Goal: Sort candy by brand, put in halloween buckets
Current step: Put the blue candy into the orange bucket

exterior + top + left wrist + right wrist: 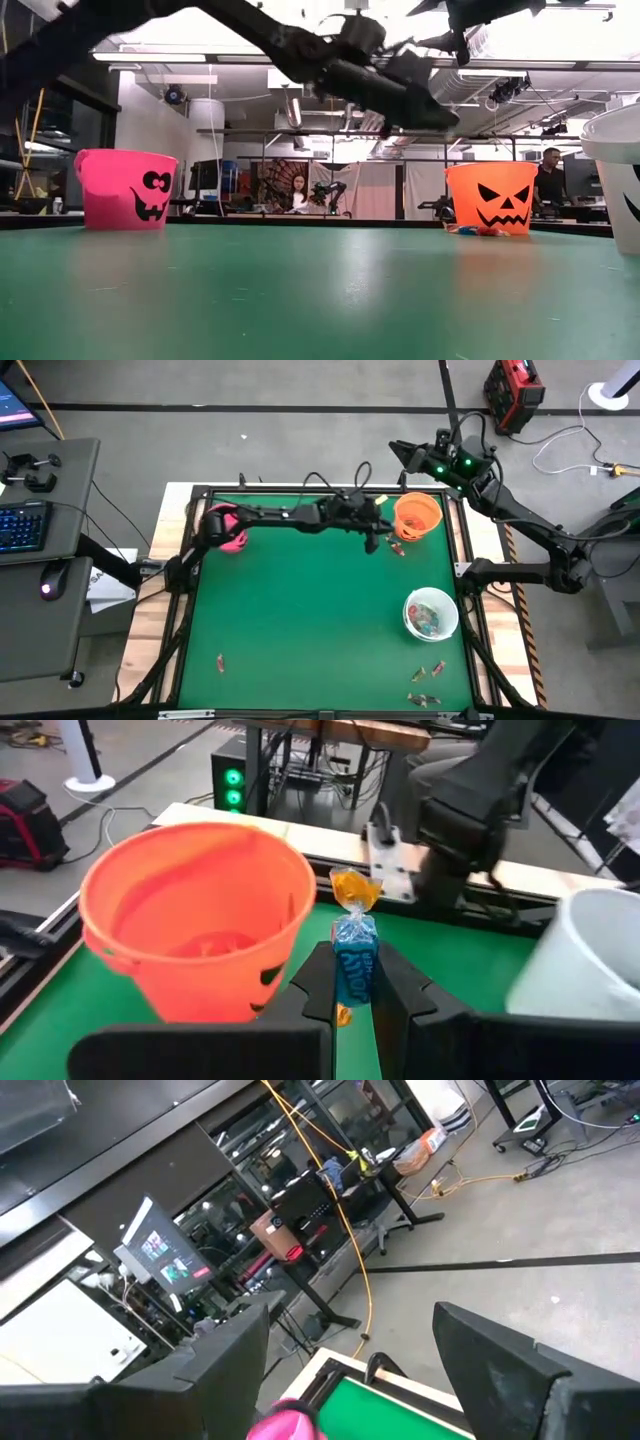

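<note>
My left arm reaches across the far side of the mat (300,620), left gripper (374,540) just beside the orange bucket (417,516); can't tell the jaws from up here. Pink bucket (229,526) at far left, white bucket (431,613) on the right w/ candy inside. Loose candies (428,685) near the front right corner, one candy (220,662) front left. Right gripper (400,453) parked beyond the far right corner.
</note>
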Robot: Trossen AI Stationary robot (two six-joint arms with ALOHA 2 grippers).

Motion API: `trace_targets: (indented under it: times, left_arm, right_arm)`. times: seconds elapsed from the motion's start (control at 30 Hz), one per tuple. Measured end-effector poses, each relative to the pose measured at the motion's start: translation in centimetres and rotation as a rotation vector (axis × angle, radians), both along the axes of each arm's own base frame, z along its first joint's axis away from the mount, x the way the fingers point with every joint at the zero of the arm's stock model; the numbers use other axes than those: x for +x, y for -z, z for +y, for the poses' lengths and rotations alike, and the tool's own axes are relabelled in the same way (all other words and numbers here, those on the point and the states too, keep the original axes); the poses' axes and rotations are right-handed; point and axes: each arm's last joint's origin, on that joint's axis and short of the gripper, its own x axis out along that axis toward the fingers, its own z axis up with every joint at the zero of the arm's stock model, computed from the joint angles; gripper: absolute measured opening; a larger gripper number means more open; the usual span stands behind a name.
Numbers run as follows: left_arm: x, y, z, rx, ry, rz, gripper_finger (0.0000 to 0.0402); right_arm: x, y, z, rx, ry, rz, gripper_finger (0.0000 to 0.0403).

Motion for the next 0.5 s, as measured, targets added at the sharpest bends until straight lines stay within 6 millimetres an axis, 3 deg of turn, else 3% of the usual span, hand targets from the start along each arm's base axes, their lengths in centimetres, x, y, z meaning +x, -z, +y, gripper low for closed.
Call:
trace_targets:
  times: [0.3,0.5]
  left_arm:
    - [5.0,0.7,3.0,-0.016,-0.043,-0.117,0.0015]
    - [6.5,2.7,3.7,0.073,-0.114,-0.121,0.0086]
  right_arm:
    - [0.0,0.0,0.0,0.0,0.0,0.001,0.0275]
    - [0.0,0.0,0.0,-0.001,0.0,0.001,0.0275]
